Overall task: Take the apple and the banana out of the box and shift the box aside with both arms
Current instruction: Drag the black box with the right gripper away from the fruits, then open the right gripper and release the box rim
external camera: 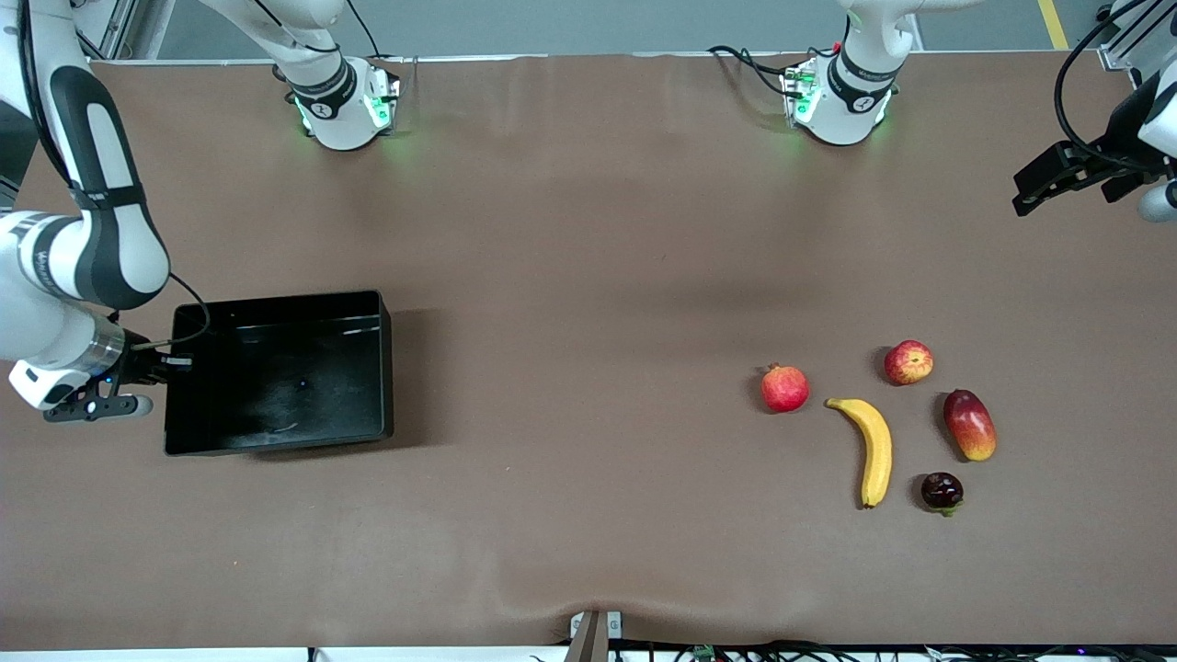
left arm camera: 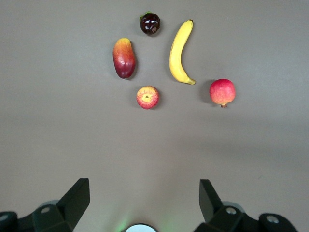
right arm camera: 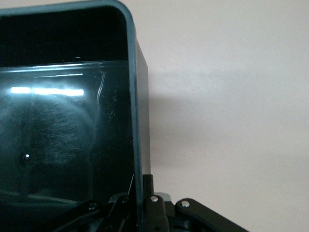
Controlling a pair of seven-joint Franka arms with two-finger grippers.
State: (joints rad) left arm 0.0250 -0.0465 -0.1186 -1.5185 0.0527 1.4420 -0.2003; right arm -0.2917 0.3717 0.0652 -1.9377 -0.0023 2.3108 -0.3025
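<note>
Banana point(external camera: 874, 450) long, curved, yellow; left tool point(external camera: 1057, 179) spread; right tool point(external camera: 167, 364) pinching glossy black box point(external camera: 368, 308) wall.

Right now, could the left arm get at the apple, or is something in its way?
Probably yes. The left gripper hangs open above bare table, and the apple lies uncovered, apart from the banana and the other fruit.

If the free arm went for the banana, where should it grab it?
Probably across the banana's thick middle, coming straight down from above: it lies flat on the table, narrow enough for the open left gripper, with bare cloth along both long sides.
</note>
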